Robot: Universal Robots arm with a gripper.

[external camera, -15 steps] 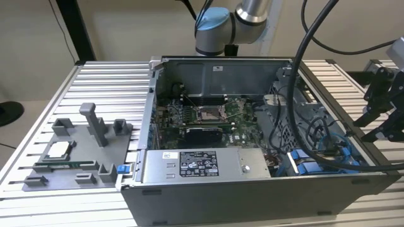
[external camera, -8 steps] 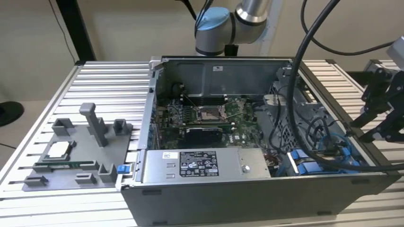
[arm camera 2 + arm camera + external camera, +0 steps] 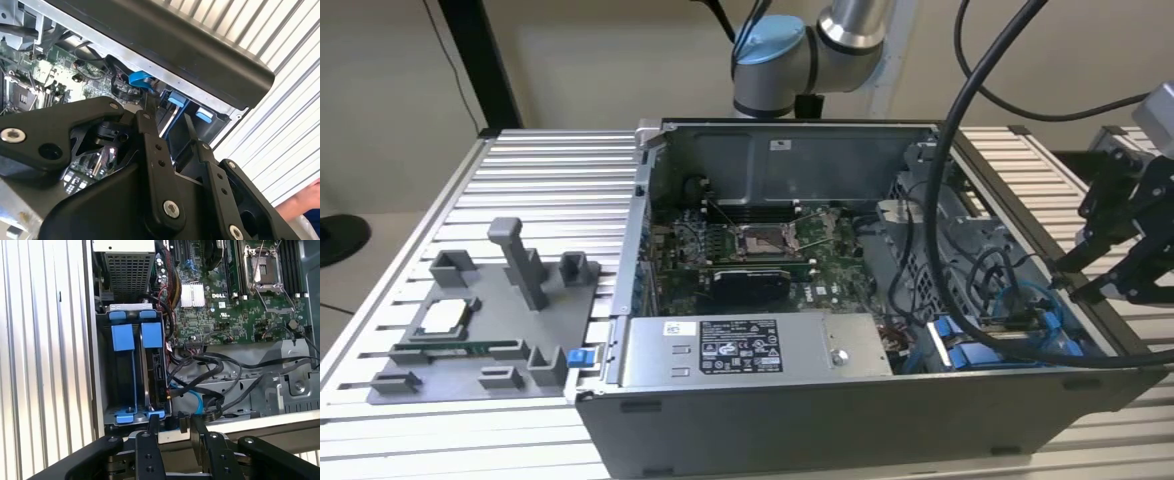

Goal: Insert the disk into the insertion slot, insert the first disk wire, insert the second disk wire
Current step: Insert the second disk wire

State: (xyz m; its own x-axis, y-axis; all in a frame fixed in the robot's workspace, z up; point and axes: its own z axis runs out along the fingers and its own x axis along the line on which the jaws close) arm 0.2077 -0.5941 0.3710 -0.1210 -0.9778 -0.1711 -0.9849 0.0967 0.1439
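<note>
The insertion slot (image 3: 107, 390) is a grey bay with blue rails at the open computer case's corner, also in the exterior view (image 3: 974, 352). The disk (image 3: 156, 371) stands on edge in one compartment under a blue carrier tab (image 3: 152, 335). A blue wire (image 3: 196, 400) and black wires (image 3: 210, 365) lie beside the bay; I cannot tell whether any is plugged in. My gripper (image 3: 171, 421) hovers just outside the case wall by the bay, open with nothing between its fingers (image 3: 150, 130). The exterior view shows the gripper (image 3: 1074, 280) at the case's right side.
A grey labelled power-supply box (image 3: 747, 350) sits along the case's front, the motherboard (image 3: 761, 255) behind it. A grey fixture (image 3: 467, 340) with small parts lies on the slatted table (image 3: 547, 170) at the exterior view's left. A person's arm (image 3: 300, 205) shows at one edge.
</note>
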